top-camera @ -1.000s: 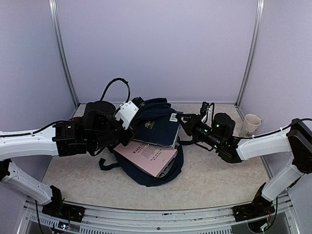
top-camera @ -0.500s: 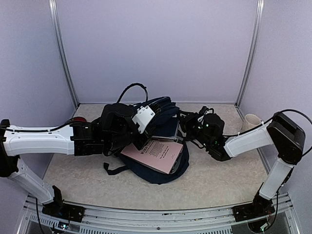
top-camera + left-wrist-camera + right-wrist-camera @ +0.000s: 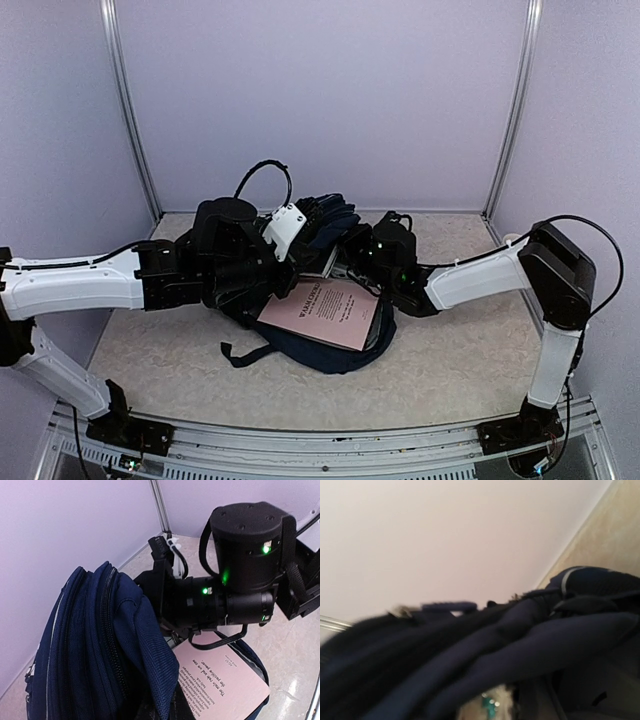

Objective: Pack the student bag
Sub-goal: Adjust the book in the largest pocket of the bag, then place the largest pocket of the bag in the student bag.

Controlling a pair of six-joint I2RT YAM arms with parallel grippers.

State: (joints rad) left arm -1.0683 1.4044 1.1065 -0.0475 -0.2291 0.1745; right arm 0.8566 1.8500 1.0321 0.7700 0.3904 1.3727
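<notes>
Top external: pink book [image 3: 325,312] is laid in the opened, unzipped student bag [image 3: 330,355]; at its 12 o'clock rim left gripper [image 3: 300,252] is closed, right gripper [image 3: 348,262] cannot be judged.

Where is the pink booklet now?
In the top view, the pink booklet lies mid-table on the open student bag, between the left arm and right arm.

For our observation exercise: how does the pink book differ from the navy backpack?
The pink book is pale with printed text; the student bag is dark navy. The book is flat and stiff-looking; the bag is soft and rumpled. The bag is larger, showing around the book's edges. Both lie touching each other.
</notes>
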